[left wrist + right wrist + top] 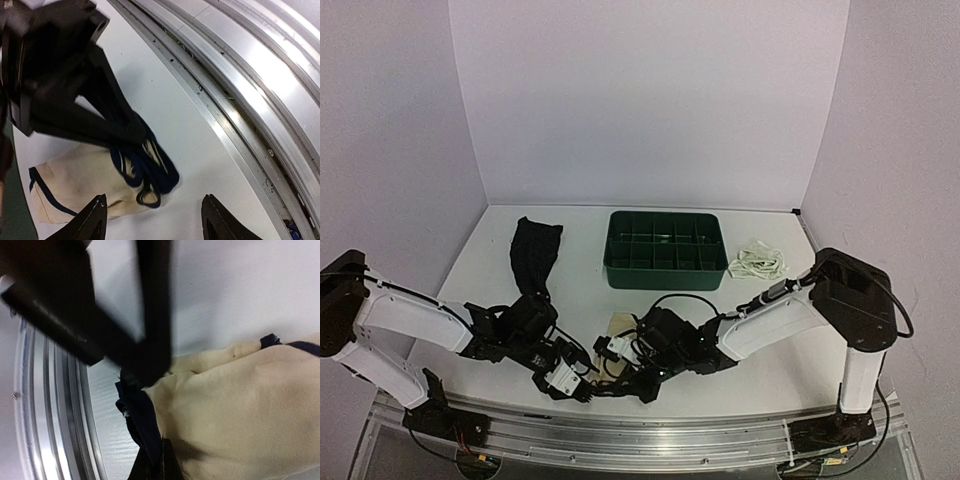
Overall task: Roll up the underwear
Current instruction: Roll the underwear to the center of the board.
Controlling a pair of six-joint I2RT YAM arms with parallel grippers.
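The cream underwear [75,177] with dark edge trim lies near the table's front edge, mostly hidden under both grippers in the top view [618,325]. My right gripper [152,466] is shut on its bunched dark trim [140,425] at the front corner. My left gripper [157,222] is open just to the left of that bunch, one finger [92,220] over the cream cloth and the other over bare table. The black underwear [535,255] lies stretched out at the back left. The small white underwear [758,262] sits crumpled at the right.
A green divided tray [665,262] stands at the back centre. A metal rail [250,115] runs along the table's front edge, close to both grippers. White walls enclose the table on three sides.
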